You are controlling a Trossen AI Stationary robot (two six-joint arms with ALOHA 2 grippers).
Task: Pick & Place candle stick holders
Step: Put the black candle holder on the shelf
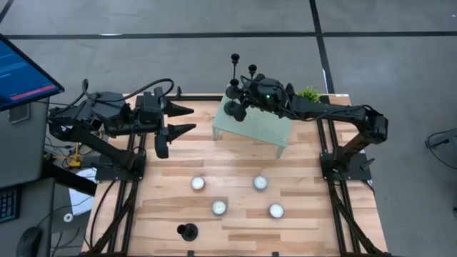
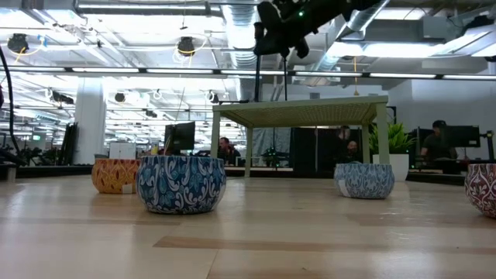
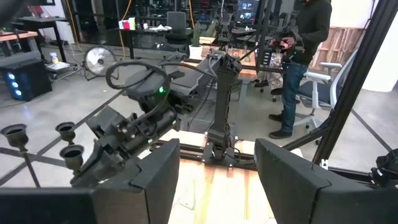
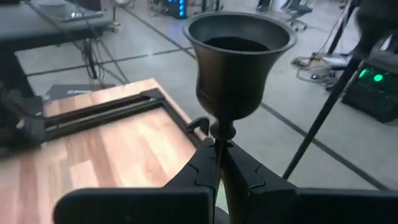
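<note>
On the pale wooden table [image 1: 243, 214], a small green raised stand [image 1: 260, 132] sits near the far edge. The right gripper [image 1: 235, 91] reaches over its far-left corner, fingers clamped together on a matte black metal candle stick holder [image 4: 239, 68] by its stem. The left gripper [image 1: 187, 120] hovers at the table's far-left corner, fingers apart, empty.

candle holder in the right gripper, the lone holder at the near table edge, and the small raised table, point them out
held candle holder [image 4: 238, 59], right wrist view, cup
lone holder [image 1: 188, 232], high view, base
raised table [image 1: 268, 128], high view, top
</note>
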